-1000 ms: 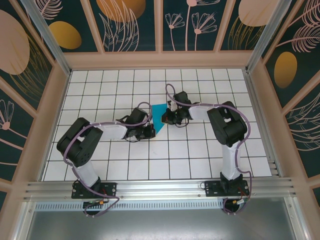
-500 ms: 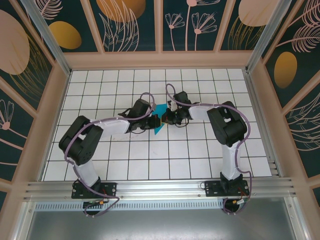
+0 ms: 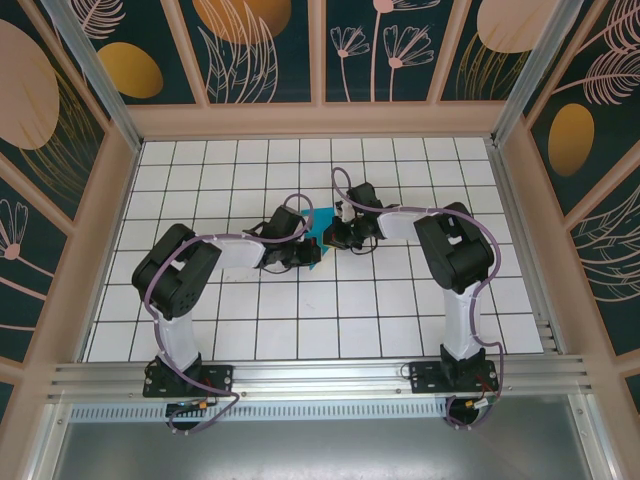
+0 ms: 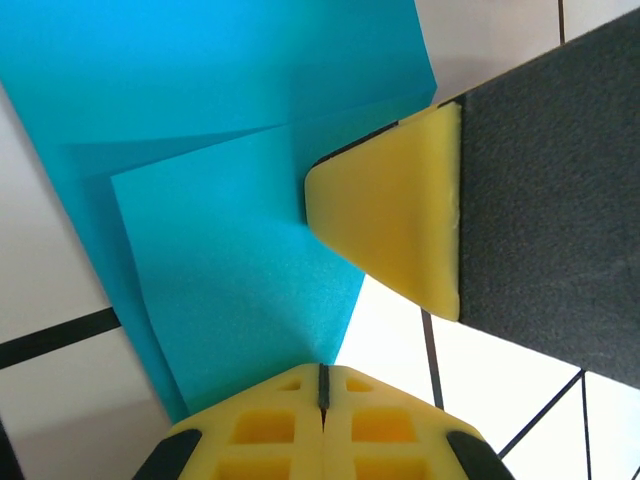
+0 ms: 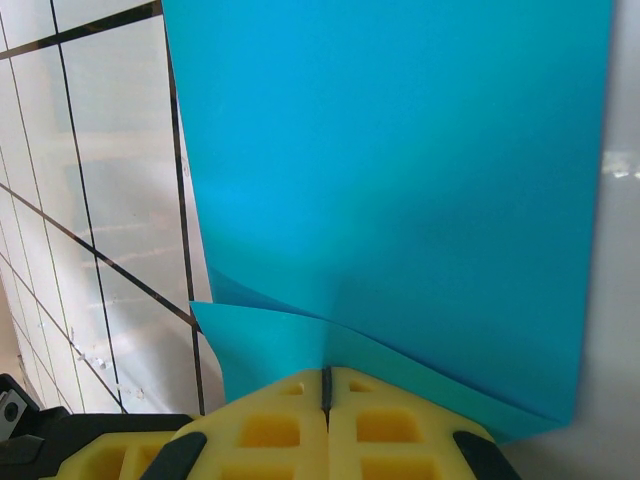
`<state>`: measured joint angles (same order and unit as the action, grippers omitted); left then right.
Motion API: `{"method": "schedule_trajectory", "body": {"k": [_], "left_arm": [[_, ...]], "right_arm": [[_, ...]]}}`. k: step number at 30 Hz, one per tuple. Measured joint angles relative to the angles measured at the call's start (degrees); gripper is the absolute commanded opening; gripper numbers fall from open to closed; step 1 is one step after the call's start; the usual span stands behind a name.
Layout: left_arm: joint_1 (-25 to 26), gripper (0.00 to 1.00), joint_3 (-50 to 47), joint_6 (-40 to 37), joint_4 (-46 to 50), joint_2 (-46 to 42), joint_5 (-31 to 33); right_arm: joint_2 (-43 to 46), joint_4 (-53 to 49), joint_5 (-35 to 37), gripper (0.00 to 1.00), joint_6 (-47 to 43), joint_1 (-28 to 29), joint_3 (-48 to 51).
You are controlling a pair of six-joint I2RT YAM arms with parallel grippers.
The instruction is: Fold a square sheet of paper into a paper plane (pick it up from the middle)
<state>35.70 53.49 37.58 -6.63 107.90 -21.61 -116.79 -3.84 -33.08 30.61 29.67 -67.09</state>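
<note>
The white gridded table (image 3: pixel 400 310) fills the floor of a walled cell, and both arms reach in over it toward its middle. The left arm (image 3: pixel 215 255) stretches rightward and the right arm (image 3: pixel 450 250) bends leftward, so their tips come near each other. Between them lies the paper (image 3: pixel 320 222), a teal, folded, angular shape set at the table's middle, a little toward the far side and partly covered by the two wrists. From the left wrist the paper (image 4: pixel 230 200) shows layers, one flap lying over a wider sheet, with a soft crease across the upper part and bare tile just beside its right edge. From the right wrist the paper (image 5: pixel 400 180) runs as a broad flat panel away from the fingers, with a smaller flap edge lifting slightly near them. The left gripper (image 3: pixel 300 252) is clenched, its yellow pads meeting along a thin seam (image 4: pixel 322 385) at the paper's near edge. The right gripper (image 3: pixel 335 237) is clenched too (image 5: pixel 326 380), its tip at the point where the layers converge. One right pad (image 4: pixel 400 220) rests on the paper. Whether either gripper has a layer pinched between its pads I cannot tell.
</note>
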Motion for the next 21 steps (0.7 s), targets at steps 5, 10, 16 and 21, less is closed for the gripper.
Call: {"method": "schedule_trajectory", "body": {"k": [5, 10, 16, 21], "left_arm": [[0.44, 0.00, -1.86, -2.97, 0.09, -1.53, 0.22], [1.51, 0.00, -2.97, -6.21, 2.84, -3.52, 1.14], [2.40, 0.00, -2.71, -8.63, 5.68, -4.42, 2.84], [2.69, 0.00, -3.63, -8.87, 9.44, -6.73, 3.80]], "right_arm": [[0.00, 0.26, 0.00, 0.00, 0.02, 0.00, 0.13], [0.04, 0.66, -0.02, 0.00, 0.02, 0.00, 0.39], [0.11, 0.83, -0.02, 0.00, 0.02, 0.00, 0.50], [0.37, 1.95, -0.07, 0.00, 0.55, 0.00, 1.29]]}}
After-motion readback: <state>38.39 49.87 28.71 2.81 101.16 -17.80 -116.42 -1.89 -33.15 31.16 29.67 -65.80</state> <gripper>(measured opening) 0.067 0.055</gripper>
